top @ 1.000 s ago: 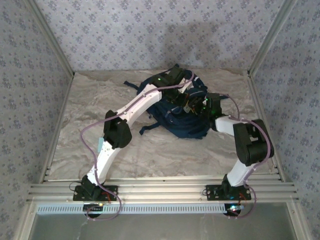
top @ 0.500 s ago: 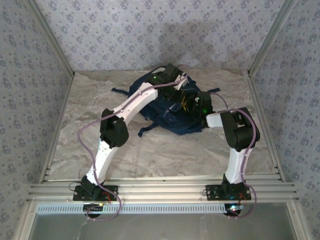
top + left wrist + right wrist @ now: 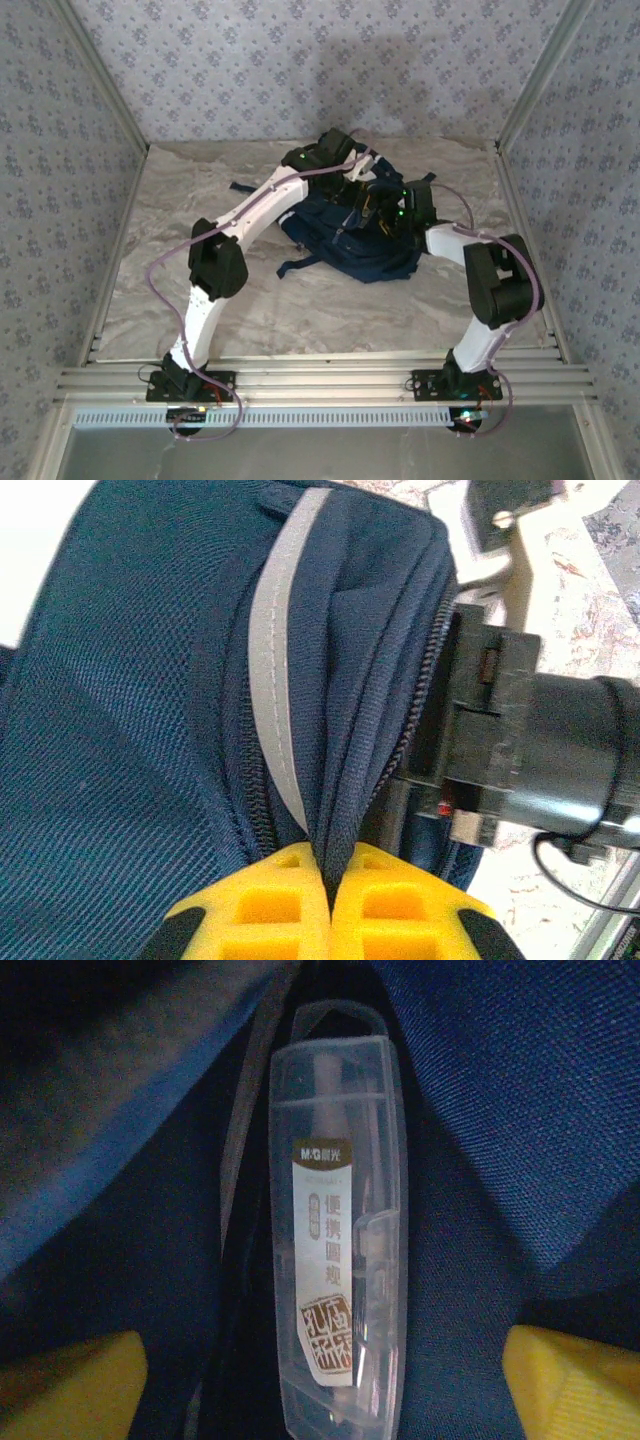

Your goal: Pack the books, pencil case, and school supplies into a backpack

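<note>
The navy backpack (image 3: pixel 345 250) lies at the middle back of the table. My left gripper (image 3: pixel 352 186) sits at its top edge, and its yellow fingers (image 3: pixel 270 900) are shut on a fold of the backpack fabric (image 3: pixel 150 730) beside a grey stripe (image 3: pixel 275 660). My right gripper (image 3: pixel 378 212) reaches into the bag from the right and stands wide open (image 3: pixel 320 1395). A clear plastic box (image 3: pixel 340 1230) with a white printed label lies lengthwise between its fingers (image 3: pixel 575 1380), against the dark lining, untouched by either finger. The paperback, pencil case, blue pad and eraser block are hidden.
A dark strap (image 3: pixel 300 262) trails from the backpack toward the front left, another (image 3: pixel 245 187) to the left. The right arm's black wrist (image 3: pixel 530 740) is close beside the held fabric. Patterned walls (image 3: pixel 60 200) and metal rails (image 3: pixel 320 380) bound the marble table (image 3: pixel 170 230).
The backpack and both grippers swung left, then the right gripper came back right. My left gripper kept its pinch on the fabric; the right elbow folded in and out again.
</note>
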Robot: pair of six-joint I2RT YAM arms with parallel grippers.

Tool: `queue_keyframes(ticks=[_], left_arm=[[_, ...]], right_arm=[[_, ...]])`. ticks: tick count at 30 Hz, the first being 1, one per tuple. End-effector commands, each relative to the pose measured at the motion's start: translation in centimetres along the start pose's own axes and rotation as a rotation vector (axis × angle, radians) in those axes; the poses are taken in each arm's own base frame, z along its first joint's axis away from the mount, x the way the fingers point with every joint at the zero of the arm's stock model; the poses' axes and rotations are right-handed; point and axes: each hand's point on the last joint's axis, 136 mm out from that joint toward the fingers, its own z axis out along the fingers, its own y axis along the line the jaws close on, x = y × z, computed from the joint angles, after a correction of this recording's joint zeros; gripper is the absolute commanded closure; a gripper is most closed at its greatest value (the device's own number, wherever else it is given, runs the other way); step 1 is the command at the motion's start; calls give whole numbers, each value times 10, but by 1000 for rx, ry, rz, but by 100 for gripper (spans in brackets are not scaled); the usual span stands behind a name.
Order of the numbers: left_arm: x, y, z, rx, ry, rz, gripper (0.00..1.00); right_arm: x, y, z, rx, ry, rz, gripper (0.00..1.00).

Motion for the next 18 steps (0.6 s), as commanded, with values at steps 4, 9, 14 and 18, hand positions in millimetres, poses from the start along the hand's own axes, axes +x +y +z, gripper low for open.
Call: queue_keyframes(ticks=[4,9,14,18], left_arm=[[-14,9,8,1,-77,-8,100],[-13,7,7,23,-99,-25,100],[-8,1,3,44,-91,-43,95],[1,0,-7,49,-86,-77,58]], right_arm=[[12,-16,-68,209,16,-305,0],[7,-14,-108,250,-11,-420,0],[1,0,-138,202,-58,-463,0],[-4,15,-152,148,-85,-513,0]])
